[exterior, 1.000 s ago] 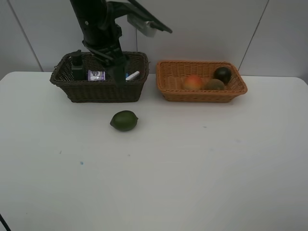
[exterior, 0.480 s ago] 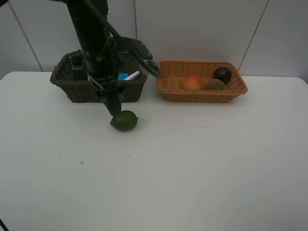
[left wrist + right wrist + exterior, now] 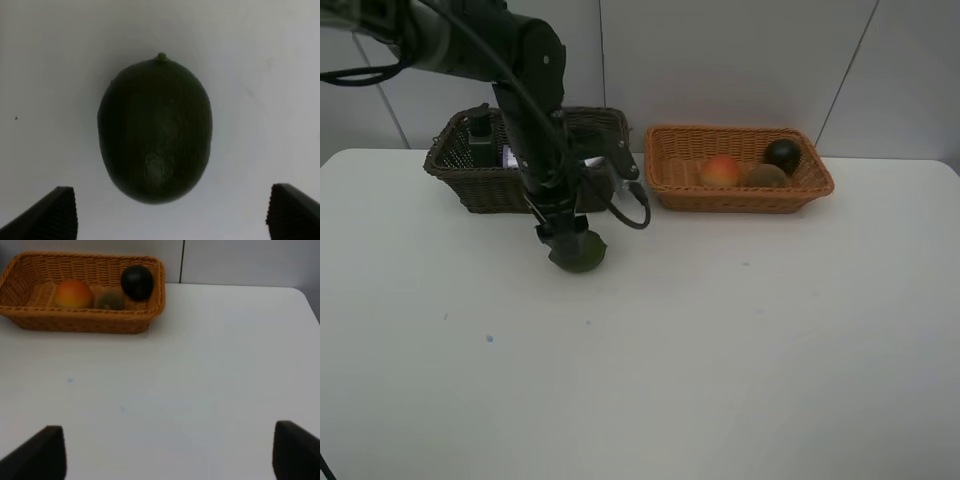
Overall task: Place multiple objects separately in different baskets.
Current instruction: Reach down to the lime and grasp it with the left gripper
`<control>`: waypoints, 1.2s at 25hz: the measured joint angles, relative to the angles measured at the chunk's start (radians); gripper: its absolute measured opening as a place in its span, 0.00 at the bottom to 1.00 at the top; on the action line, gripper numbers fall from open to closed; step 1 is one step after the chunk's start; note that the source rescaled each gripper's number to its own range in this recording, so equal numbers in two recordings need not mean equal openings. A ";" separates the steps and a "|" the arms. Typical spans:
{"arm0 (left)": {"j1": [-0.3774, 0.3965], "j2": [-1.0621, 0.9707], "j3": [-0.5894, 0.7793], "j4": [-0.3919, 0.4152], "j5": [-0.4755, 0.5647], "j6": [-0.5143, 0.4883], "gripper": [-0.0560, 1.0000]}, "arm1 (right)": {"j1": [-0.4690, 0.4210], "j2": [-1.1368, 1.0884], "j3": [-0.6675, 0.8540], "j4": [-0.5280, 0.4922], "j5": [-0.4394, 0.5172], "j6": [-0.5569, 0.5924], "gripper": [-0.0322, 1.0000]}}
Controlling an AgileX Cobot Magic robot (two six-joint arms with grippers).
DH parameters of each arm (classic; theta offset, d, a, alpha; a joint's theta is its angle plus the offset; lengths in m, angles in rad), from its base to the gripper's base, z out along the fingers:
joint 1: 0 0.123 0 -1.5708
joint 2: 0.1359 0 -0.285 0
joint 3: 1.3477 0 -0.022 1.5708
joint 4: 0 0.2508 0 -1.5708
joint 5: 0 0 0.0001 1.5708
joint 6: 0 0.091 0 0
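The left gripper has dropped from the dark basket onto the lime, jaws spread, ready to grab

Woven wicker baskets; seemingly waxy, faintly glossy lime

Dark green lime, dark brown basket — orange-tan basket, white table

Left arm is showing matte black, rounded tubular links, with black cable looping off near the wrist. Left end effector is showing two dark wedge fingertips with fine ridged faces. Right end effector is showing matching dark, blurred tips.
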 joint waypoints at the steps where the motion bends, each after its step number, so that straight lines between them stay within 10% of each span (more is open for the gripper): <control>1: 0.000 0.007 0.000 0.000 -0.011 0.003 1.00 | 0.000 0.000 0.000 0.000 0.000 0.000 1.00; 25: 0.000 0.117 0.000 0.000 -0.122 0.023 0.99 | 0.000 0.000 0.000 0.000 0.000 0.000 1.00; 30: 0.000 0.117 0.000 0.000 -0.122 0.023 0.78 | 0.000 0.000 0.000 0.000 0.000 0.000 1.00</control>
